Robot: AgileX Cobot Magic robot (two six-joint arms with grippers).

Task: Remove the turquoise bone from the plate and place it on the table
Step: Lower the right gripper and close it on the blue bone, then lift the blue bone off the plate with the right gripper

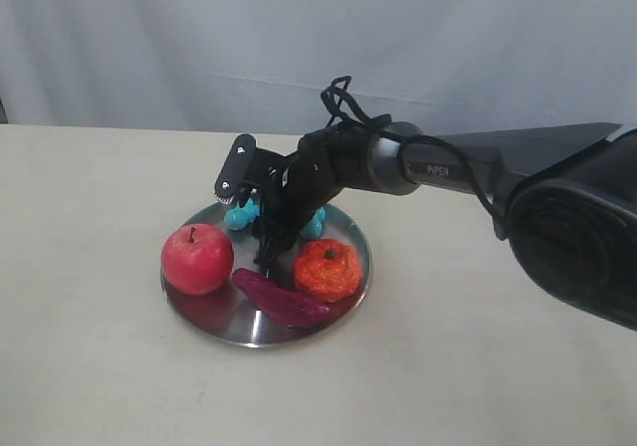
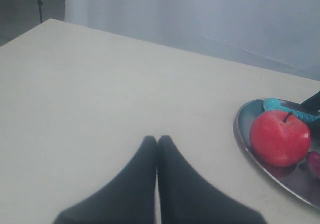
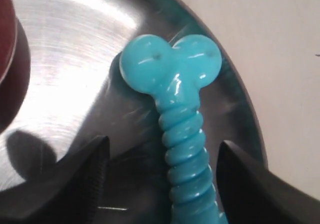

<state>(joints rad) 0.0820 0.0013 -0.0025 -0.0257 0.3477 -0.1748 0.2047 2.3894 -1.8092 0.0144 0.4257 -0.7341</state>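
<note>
One turquoise bone (image 3: 183,134): glossy, with a ribbed shaft and a two-lobed knob at the visible end. It lies flat on the one silver plate (image 1: 350,232), just inside the rim nearest the far edge of the bench (image 1: 90,366) in the exterior view. Right hand (image 3: 165,181) released, its fingers spread to either side of the shaft and clear of it. Left hand (image 2: 157,151) clenched, fingertips touching, over bare bench apart from the plate. Also on the plate: one red apple (image 1: 197,258), one orange fruit (image 1: 326,269), one dark purple piece (image 1: 279,298)
</note>
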